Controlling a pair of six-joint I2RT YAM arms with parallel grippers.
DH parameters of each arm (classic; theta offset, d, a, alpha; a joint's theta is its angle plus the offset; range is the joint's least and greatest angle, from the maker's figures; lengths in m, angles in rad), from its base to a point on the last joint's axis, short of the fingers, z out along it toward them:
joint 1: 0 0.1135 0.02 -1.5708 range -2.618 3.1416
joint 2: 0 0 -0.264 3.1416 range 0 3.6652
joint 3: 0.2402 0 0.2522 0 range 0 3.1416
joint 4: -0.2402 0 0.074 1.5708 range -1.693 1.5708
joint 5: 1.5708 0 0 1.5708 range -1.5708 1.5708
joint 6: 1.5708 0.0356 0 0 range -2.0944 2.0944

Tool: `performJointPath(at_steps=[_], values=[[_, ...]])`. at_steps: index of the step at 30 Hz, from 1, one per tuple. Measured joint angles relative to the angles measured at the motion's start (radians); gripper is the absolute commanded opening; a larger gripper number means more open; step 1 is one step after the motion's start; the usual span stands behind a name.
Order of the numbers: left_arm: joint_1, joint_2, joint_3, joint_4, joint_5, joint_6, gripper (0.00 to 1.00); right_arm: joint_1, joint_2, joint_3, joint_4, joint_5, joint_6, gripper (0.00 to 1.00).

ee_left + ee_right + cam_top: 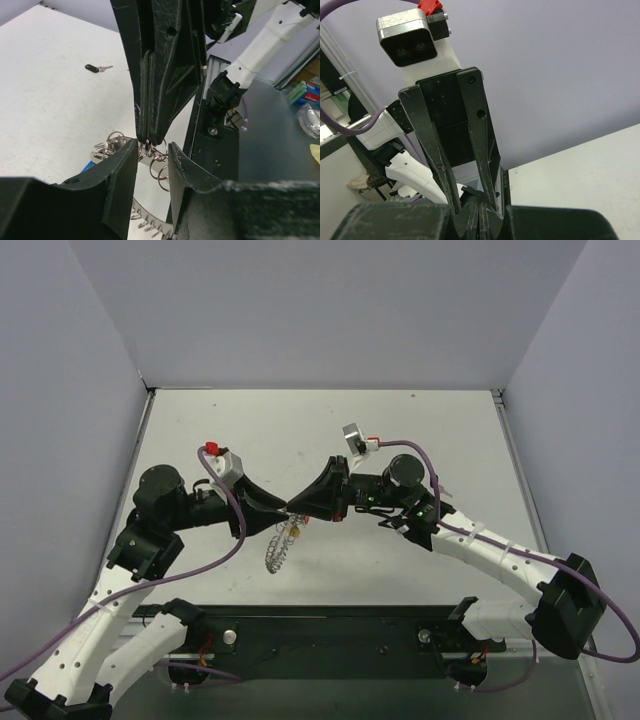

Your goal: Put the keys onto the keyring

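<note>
The keyring (283,546) hangs from the right gripper (150,137), which is clamped shut on its small wire loops (159,161). Around that pinch, the left gripper (282,509) has its fingers parted and holds nothing. Threading looks begun, so the left gripper likely must next close on the keyring between its fingers.

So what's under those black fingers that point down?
Small silvery rings hang from the right fingers' tips, with the toothed keyring lower down. The left fingers cover whatever else hangs there.
</note>
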Motion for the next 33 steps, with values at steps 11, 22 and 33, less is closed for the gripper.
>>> performJointPath(at_steps=[11, 22, 33], values=[[0.003, 0.006, 0.037, 0.0, 0.158, 0.021, 0.49, -0.029, -0.004, 0.026, -0.008, -0.147, 0.009, 0.0], [0.013, 0.039, 0.089, 0.015, 0.301, 0.021, 0.4, -0.047, -0.005, 0.093, -0.02, -0.345, 0.034, 0.0], [0.013, 0.08, 0.12, 0.015, 0.323, 0.002, 0.38, -0.047, -0.004, 0.094, 0.005, -0.4, 0.089, 0.0]])
